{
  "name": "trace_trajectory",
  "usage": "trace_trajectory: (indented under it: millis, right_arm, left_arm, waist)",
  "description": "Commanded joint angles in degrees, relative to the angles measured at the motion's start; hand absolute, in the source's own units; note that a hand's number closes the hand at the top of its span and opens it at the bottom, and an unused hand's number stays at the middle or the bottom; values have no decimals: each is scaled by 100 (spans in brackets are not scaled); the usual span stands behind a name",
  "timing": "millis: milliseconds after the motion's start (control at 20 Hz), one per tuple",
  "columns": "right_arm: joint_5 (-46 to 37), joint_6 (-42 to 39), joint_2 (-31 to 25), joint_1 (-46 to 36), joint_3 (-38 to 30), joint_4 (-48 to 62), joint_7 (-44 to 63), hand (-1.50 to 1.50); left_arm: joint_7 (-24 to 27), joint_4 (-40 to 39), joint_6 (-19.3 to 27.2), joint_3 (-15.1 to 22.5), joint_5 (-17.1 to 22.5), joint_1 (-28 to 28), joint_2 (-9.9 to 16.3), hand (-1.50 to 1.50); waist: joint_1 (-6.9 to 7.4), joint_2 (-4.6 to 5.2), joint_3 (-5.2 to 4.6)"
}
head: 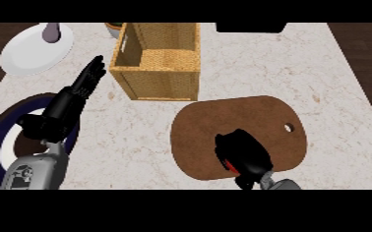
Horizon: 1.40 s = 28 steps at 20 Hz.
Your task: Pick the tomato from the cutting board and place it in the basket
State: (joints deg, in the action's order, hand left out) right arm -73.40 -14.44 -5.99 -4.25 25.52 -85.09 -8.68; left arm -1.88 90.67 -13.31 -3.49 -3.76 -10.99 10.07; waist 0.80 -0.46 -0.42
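Note:
A brown cutting board [254, 115] lies on the counter at the lower right. My right hand [241, 153] rests on its near part with fingers curled round the red tomato [228, 166], of which only a sliver shows under the palm. The wooden basket [156, 61] stands farther back, left of the board, and shows nothing inside it. My left hand [88, 78] is at the left, fingers straight and pointing up toward the basket's left wall, holding nothing.
A white plate [33, 51] with a small purple-grey object [52, 32] lies at the far left. A dark blue-rimmed plate [11, 123] sits under my left forearm. A dark object [251, 27] is at the counter's back edge, and a pot rim [113, 27] shows behind the basket.

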Motion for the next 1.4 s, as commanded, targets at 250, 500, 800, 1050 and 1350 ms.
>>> trace_trajectory:
  millis: [250,500,800,1050,1350]
  right_arm:
    - [802,964,590,64,2024,-294,3009,150]
    - [1849,2204,596,-15,2902,-886,3774,150]
    - [2047,3865,598,-608,3672,-1798,4606,150]
    - [1997,4526,585,-1201,3831,-1808,5436,150]
    - [1708,4318,586,-2332,3525,-1745,6774,150]
  left_arm:
    - [-5,-67,-46,132,-25,-156,-70,0]
    - [-31,-83,-25,233,-82,-151,-144,0]
    - [77,-115,30,235,-131,-95,-178,0]
    - [29,-94,-8,144,-110,-151,-62,0]
    - [66,-145,-9,136,-73,-48,-113,0]
  waist:
    - [253,78,60]
    - [289,86,70]
    - [216,26,42]
    - [181,10,34]
    - [177,-8,10]
